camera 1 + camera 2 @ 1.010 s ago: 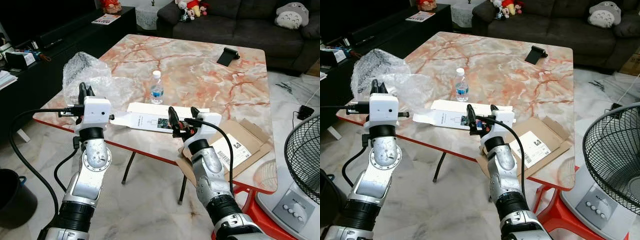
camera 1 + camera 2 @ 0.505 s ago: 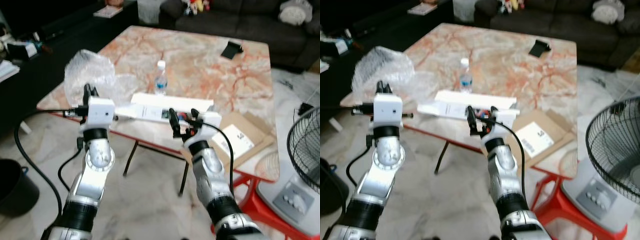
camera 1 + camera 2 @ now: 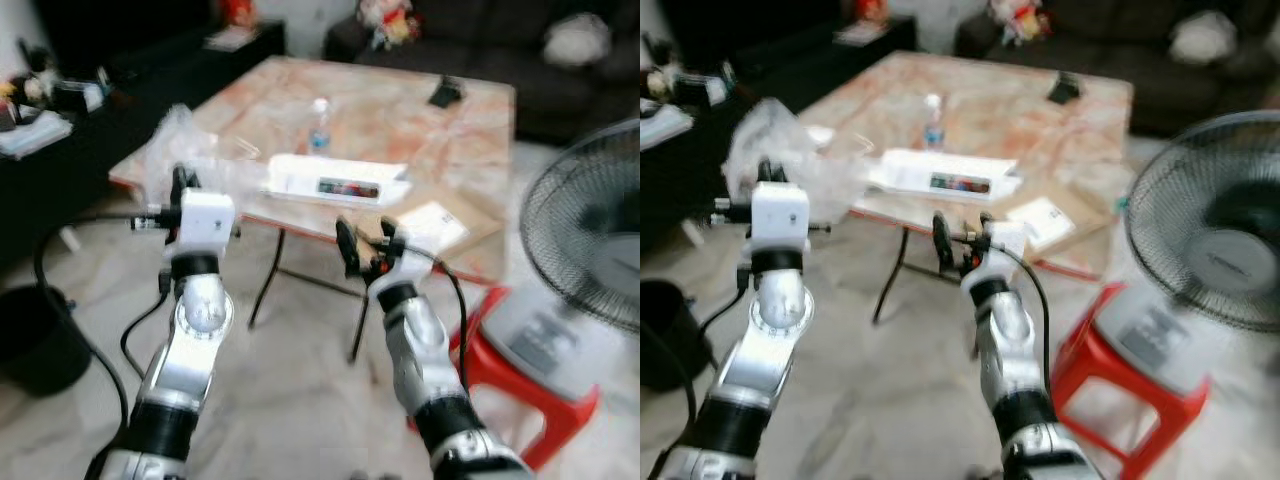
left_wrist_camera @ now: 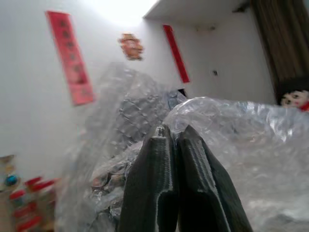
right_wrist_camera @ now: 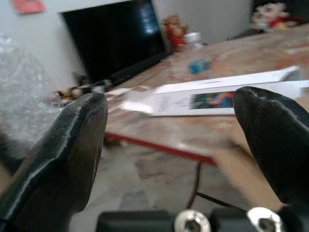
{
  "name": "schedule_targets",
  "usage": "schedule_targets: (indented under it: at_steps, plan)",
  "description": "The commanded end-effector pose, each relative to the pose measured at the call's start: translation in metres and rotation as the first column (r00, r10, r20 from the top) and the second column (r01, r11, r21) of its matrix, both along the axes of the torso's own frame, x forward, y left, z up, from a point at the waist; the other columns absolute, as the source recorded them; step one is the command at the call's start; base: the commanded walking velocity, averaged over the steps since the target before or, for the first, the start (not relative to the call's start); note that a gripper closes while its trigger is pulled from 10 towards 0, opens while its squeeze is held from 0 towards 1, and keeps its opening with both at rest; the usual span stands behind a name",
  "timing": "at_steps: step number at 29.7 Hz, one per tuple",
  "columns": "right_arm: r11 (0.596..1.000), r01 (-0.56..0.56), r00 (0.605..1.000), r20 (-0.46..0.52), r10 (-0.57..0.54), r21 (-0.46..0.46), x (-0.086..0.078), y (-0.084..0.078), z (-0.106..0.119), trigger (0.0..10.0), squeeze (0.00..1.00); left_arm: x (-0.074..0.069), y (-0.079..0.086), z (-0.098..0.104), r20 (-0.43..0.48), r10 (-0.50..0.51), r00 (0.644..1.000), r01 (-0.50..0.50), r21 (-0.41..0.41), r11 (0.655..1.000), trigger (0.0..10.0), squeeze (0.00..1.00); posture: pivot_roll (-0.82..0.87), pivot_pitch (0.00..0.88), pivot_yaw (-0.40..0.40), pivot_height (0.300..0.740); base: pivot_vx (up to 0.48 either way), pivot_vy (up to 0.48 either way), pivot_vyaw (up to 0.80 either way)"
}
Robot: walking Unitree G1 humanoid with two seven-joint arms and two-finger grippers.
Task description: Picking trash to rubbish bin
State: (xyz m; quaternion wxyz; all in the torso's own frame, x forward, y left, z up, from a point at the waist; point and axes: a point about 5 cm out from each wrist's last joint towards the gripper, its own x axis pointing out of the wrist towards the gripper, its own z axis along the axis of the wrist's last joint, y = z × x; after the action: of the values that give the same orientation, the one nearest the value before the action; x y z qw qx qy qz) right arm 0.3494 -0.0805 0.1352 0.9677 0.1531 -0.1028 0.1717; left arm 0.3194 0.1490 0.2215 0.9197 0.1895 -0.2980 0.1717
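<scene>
1. Head views are pretty blurry. There's a marble-top table (image 3: 470, 120) ahead with stuff on it, and both arms are raised in front of its near edge.
2. The left gripper (image 4: 175, 145) has its two black fingers pressed together, narrow, right up against the bubble wrap (image 3: 185, 150) at the table's near-left corner. Some of the plastic is actually pinched between them.
3. The right gripper (image 3: 362, 245) is spread wide with nothing between the fingers, hanging in the air just short of the table's near edge.
4. On the table: a long white flattened box (image 3: 335, 180) lying across the near middle, a small water bottle (image 3: 320, 125) standing just behind it, and a flat cardboard piece (image 3: 430, 225) with a label toward the near-right corner.
5. A black bin (image 3: 35, 340) sits on the floor at the near left, well apart from the table.
6. A fan (image 3: 1205, 240) stands on the right, on top of a red stool (image 3: 1110, 365).
</scene>
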Motion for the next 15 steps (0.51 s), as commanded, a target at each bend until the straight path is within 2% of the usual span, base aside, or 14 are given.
schedule_targets:
  at_steps: [1, 4, 5, 9, 12, 14, 15]
  plan:
    - [1.000, -0.013, 1.000, -0.007, 0.013, 0.003, 0.000, 0.005, 0.000, 10.0, 0.00, -0.001, 0.006, -0.005, -0.015, 0.026, 1.000, -0.026, 0.004, 1.000, 10.0, 0.00, 0.06, 0.103, 0.005, 0.740, -0.292, 0.000, 0.00]
    - [1.000, -0.015, 1.000, -0.014, 0.015, 0.001, 0.000, 0.004, -0.002, 10.0, 0.00, 0.001, 0.009, -0.009, -0.037, 0.029, 0.999, -0.029, -0.007, 1.000, 10.0, 0.00, 0.06, 0.105, 0.002, 0.740, -0.276, 0.000, 0.00]
    - [1.000, -0.009, 0.999, -0.040, 0.009, -0.014, 0.000, 0.002, -0.007, 10.0, 0.00, 0.005, 0.014, -0.020, -0.103, 0.009, 0.995, -0.012, -0.028, 1.000, 10.0, 0.00, 0.06, 0.109, -0.001, 0.740, 0.000, 0.000, 0.00]
    - [0.999, 0.004, 0.996, -0.089, -0.007, -0.042, -0.001, -0.005, -0.019, 10.0, 0.00, 0.010, 0.025, -0.043, -0.221, -0.018, 0.975, -0.002, -0.090, 0.996, 10.0, 0.00, 0.06, 0.111, -0.003, 0.740, 0.000, 0.000, 0.00]
    - [0.997, 0.027, 0.986, -0.162, -0.038, -0.067, -0.004, -0.017, -0.037, 10.0, 0.00, 0.012, 0.039, -0.071, -0.348, -0.031, 0.937, -0.023, -0.149, 0.989, 10.0, 0.00, 0.06, 0.113, -0.005, 0.740, 0.000, 0.000, 0.00]
    - [0.997, 0.038, 0.981, -0.186, -0.051, -0.074, -0.006, -0.021, -0.043, 10.0, 0.00, 0.012, 0.043, -0.082, -0.398, -0.050, 0.916, -0.025, -0.180, 0.983, 10.0, 0.00, 0.06, 0.112, -0.005, 0.740, 0.000, 0.000, 0.00]
    - [0.995, 0.054, 0.970, -0.232, -0.071, -0.082, -0.008, -0.028, -0.053, 10.0, 0.00, 0.011, 0.049, -0.100, -0.471, -0.072, 0.879, -0.026, -0.198, 0.980, 10.0, 0.00, 0.05, 0.115, -0.005, 0.740, 0.000, 0.000, 0.00]
